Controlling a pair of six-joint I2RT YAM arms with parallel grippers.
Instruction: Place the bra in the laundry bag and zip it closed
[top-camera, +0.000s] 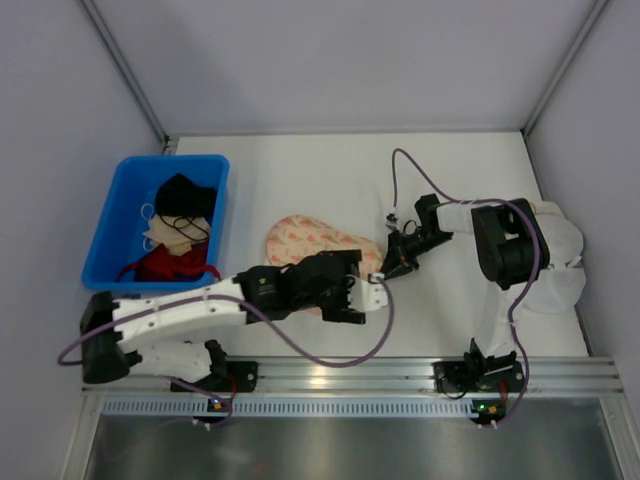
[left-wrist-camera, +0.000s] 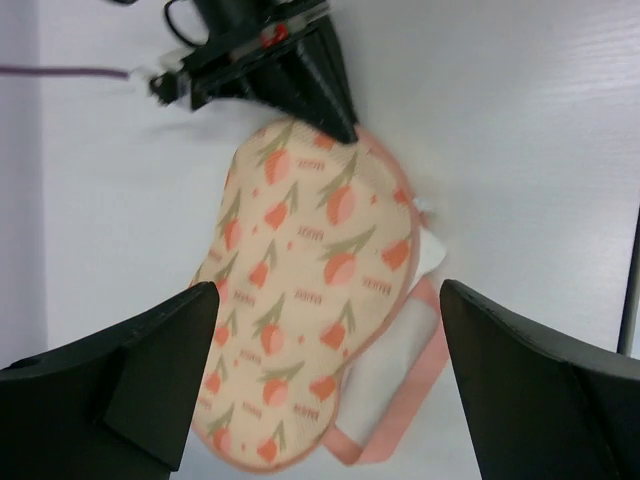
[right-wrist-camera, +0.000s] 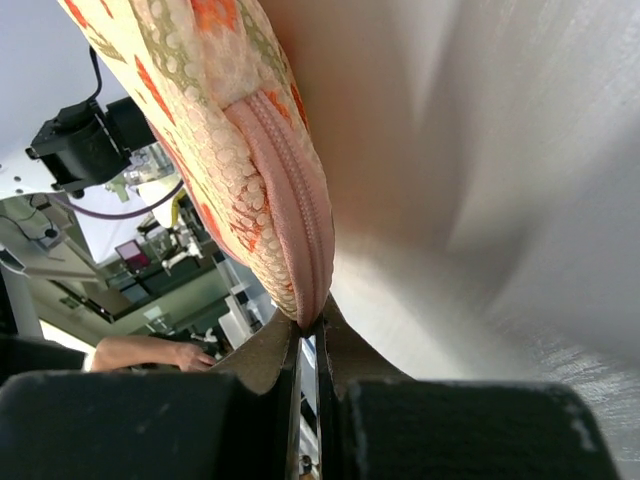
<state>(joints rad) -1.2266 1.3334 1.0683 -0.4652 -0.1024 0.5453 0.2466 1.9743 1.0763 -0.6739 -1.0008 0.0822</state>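
The laundry bag (top-camera: 300, 240) is a peach-pink pouch with tulip print, lying mid-table. In the left wrist view its top lobe (left-wrist-camera: 300, 270) is folded over the lower one, with a white panel (left-wrist-camera: 385, 360) and pink zip rim (left-wrist-camera: 425, 385) showing along one side. My right gripper (top-camera: 386, 267) is shut on the bag's zip rim (right-wrist-camera: 300, 230) at its right end; it also shows in the left wrist view (left-wrist-camera: 335, 115). My left gripper (top-camera: 362, 290) is open and empty above the bag's near end. A white bit (left-wrist-camera: 432, 250) sticks out at the bag's edge; I cannot tell if it is the bra.
A blue bin (top-camera: 110, 225) at the left holds black, beige and red garments. A white dome (top-camera: 560, 280) lies behind the right arm at the right edge. Purple cables loop over the table near both arms.
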